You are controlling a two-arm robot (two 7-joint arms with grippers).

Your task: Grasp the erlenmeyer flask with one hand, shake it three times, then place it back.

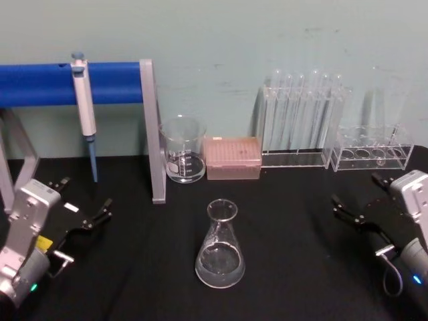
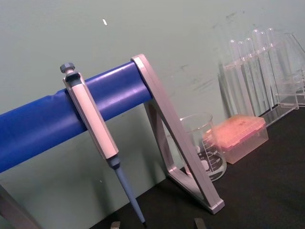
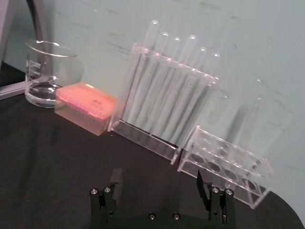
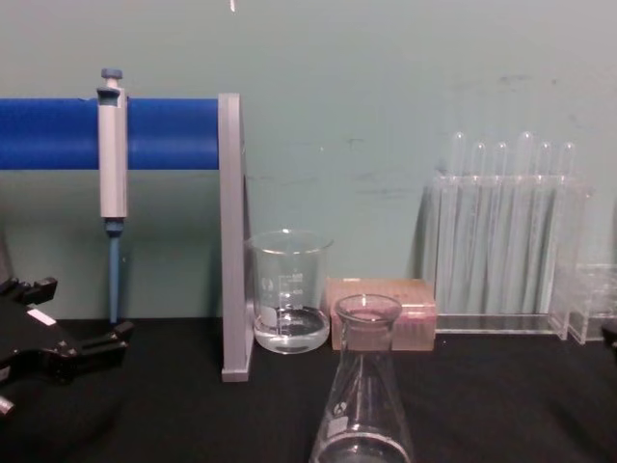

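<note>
erlenmeyer flask (image 1: pixel 220 244): clear glossy glass | table (image 1: pixel 294 261): matt black

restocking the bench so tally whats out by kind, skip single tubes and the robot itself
erlenmeyer flask: 1
beaker: 1
pink tip box: 1
tube racks: 2
pipette: 1
blue stand: 1
total: 7

Left gripper (image 1: pixel 85 194): low at the robot's left side, fingers spread apart, empty. Right gripper (image 1: pixel 358 190): low at the right side, fingers spread apart, empty.
</note>
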